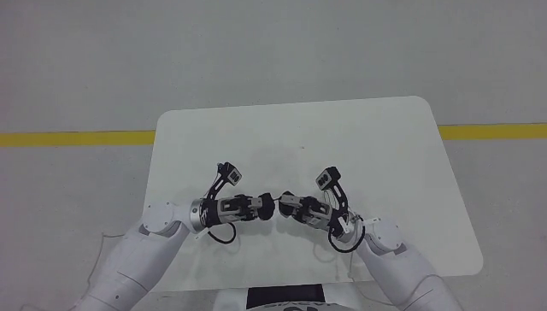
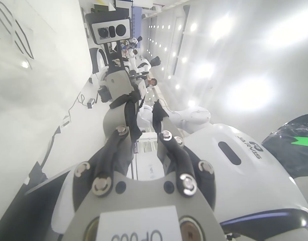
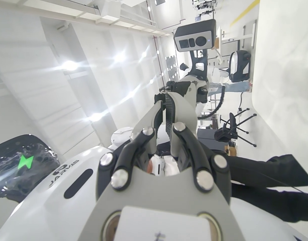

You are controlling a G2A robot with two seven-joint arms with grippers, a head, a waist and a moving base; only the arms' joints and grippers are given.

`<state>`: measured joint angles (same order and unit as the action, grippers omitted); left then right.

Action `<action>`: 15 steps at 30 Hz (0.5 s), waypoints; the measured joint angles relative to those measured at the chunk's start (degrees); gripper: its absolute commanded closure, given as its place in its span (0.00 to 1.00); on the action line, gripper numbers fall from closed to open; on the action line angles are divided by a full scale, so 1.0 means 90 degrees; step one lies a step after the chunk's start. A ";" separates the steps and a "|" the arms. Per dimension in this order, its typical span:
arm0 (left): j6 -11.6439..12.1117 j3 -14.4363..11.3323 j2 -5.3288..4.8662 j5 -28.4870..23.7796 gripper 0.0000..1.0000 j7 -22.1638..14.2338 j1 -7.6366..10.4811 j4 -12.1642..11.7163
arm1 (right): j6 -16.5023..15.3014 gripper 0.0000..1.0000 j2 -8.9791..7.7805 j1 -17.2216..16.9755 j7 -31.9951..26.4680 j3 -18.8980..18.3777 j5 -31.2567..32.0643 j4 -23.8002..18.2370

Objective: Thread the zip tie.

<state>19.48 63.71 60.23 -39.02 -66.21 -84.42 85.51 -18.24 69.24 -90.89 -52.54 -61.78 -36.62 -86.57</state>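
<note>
Both arms hover over the near middle of the white table point(image 1: 376, 140), tips facing each other and almost touching. My right gripper point(image 3: 164, 102) is shut, its ribbed pads pressed together. A thin dark strip that looks like the zip tie point(image 1: 278, 196) pokes from its tips toward the other arm, and it is too thin to follow. In the left wrist view that strip point(image 2: 117, 103) sticks out sideways from the right gripper point(image 2: 128, 96). My left gripper point(image 2: 145, 112) stands just in front of it, fingers apart, with only background seen through the gap. In the top view the left gripper point(image 1: 267, 206) sits level with the right gripper point(image 1: 286, 200).
The table's far half and both side parts are bare. Grey floor with yellow lines point(image 1: 77, 137) surrounds the table. A room with other robots, a desk chair point(image 3: 231, 126) and ceiling lights lies behind the grippers.
</note>
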 measured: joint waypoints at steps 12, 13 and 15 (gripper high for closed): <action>0.0000 -0.0002 0.0050 -0.0103 0.93 -0.0048 0.0052 -0.0146 | -0.0059 1.00 -0.0005 0.0040 0.0110 0.0073 0.0110 0.0009; 0.0000 -0.0003 0.0053 -0.0103 0.93 -0.0050 0.0055 -0.0161 | -0.0053 1.00 -0.0004 0.0050 0.0108 0.0088 0.0107 0.0011; 0.0000 -0.0002 0.0057 -0.0098 0.93 -0.0054 0.0058 -0.0177 | -0.0046 1.00 -0.0002 0.0065 0.0098 0.0115 0.0106 0.0012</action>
<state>19.48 63.68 60.75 -39.91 -66.70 -83.89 83.92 -18.65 69.23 -90.31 -51.66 -60.74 -35.67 -86.46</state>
